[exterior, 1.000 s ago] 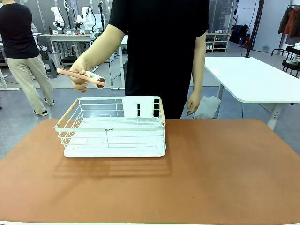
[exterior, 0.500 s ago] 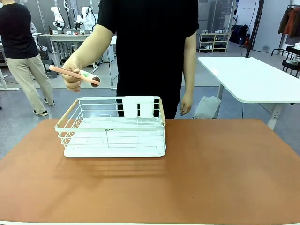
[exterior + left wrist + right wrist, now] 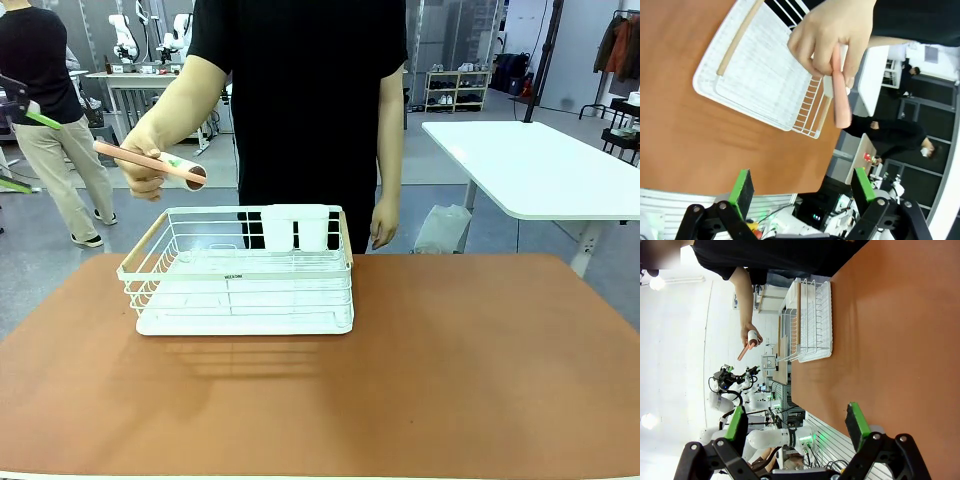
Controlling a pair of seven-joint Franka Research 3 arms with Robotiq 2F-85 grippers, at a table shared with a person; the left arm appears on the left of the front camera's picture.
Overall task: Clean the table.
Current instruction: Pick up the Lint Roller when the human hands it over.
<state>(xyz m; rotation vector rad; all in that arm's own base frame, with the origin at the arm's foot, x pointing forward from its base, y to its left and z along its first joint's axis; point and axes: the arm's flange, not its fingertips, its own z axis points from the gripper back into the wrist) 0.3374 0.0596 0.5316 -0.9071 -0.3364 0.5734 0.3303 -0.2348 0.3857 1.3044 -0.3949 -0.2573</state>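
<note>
l gripper [image 3: 802,189] jaws wide open, empty | r gripper [image 3: 796,422] jaws wide open, empty

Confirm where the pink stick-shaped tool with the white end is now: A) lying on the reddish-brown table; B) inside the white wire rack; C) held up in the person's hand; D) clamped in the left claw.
C: the person's hand grips the pink stick-shaped tool in the air, clear of the white wire rack; the left claw stands open, empty.
</note>
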